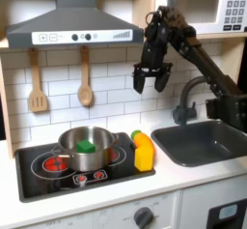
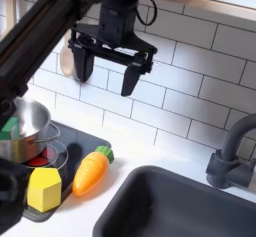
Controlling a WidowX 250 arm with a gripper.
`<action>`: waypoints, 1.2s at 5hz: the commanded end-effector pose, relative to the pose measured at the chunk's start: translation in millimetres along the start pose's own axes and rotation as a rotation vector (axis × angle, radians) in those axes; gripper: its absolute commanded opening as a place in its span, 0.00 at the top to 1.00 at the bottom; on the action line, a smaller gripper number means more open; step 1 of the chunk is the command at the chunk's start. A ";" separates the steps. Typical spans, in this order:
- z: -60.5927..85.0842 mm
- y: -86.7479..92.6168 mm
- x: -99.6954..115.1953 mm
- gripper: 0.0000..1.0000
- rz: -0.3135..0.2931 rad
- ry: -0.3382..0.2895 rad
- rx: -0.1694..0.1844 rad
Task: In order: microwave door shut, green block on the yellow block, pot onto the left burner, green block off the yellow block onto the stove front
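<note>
Black cooktop [image 1: 39,183] under pot [image 1: 85,146], blocks.

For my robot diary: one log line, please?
gripper: open, raised | green block: inside pot | yellow block: on cooktop

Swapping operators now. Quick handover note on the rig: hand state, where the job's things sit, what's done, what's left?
Hand: open, empty, hanging high above the cooktop, in front of the tiled wall.
Small green block: inside the shiny steel pot.
Pot: on the glossy black cooktop, between the red burner rings.
Tall yellow block: at the cooktop's edge toward the sink, beside the toy carrot, nothing on top.
White microwave door: looks shut.
Left: every block and pot move.
</note>
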State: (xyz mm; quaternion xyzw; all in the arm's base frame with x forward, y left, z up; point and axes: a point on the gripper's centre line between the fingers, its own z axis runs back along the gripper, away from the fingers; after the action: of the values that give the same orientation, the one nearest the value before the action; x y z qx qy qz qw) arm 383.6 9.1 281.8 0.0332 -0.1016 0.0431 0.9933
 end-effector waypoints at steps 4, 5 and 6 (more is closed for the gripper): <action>56.6 13.5 -71.8 0.00 -0.150 -0.104 -0.118; 62.9 27.3 -93.6 0.00 -0.156 -0.147 -0.158; 62.3 37.6 -107.9 0.00 -0.143 -0.135 -0.147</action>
State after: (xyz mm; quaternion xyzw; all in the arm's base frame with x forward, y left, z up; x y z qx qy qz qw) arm 263.8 32.0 324.8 -0.0300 -0.1725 -0.0402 0.9837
